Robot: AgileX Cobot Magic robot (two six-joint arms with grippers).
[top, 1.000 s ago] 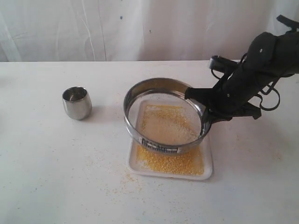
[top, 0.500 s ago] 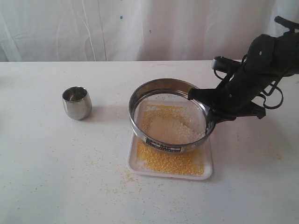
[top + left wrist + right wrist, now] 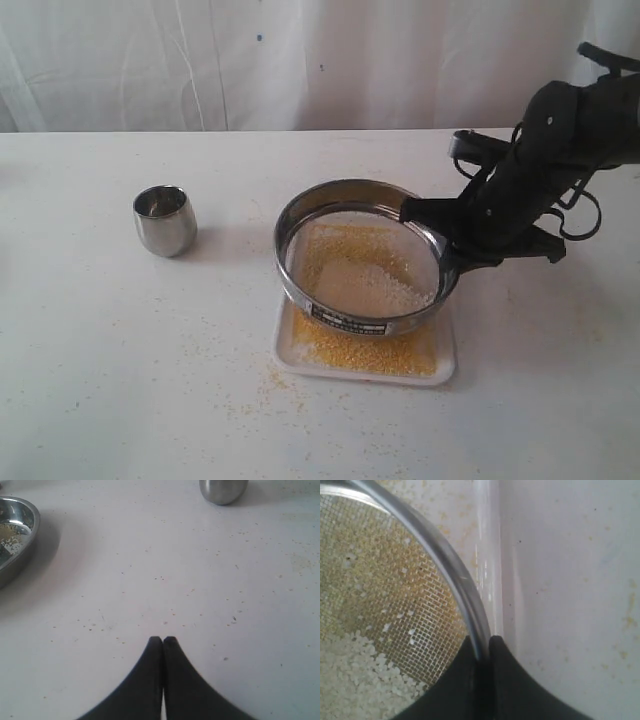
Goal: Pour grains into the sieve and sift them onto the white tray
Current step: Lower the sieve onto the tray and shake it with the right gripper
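Observation:
The sieve (image 3: pixel 300 291) hangs slightly tilted just above the white tray (image 3: pixel 284 356), with my right gripper (image 3: pixel 441 258) shut on its right rim. Pale coarse grains (image 3: pixel 367 286) lie on the mesh, and golden fine grains (image 3: pixel 362 350) cover the tray below. In the right wrist view the gripper (image 3: pixel 482 644) pinches the steel rim (image 3: pixel 445 556), one finger inside over the mesh (image 3: pixel 390 590) and one outside. The tray's rim (image 3: pixel 488 560) runs beneath. My left gripper (image 3: pixel 163 639) is shut and empty over bare table, out of the exterior view.
A small rounded steel cup (image 3: pixel 165 220) stands left of the sieve, also seen in the left wrist view (image 3: pixel 223 490). Stray grains (image 3: pixel 250 385) speckle the table around the tray.
The right gripper shifted the sieve slightly down and sideways over the tray. The left gripper has not moved.

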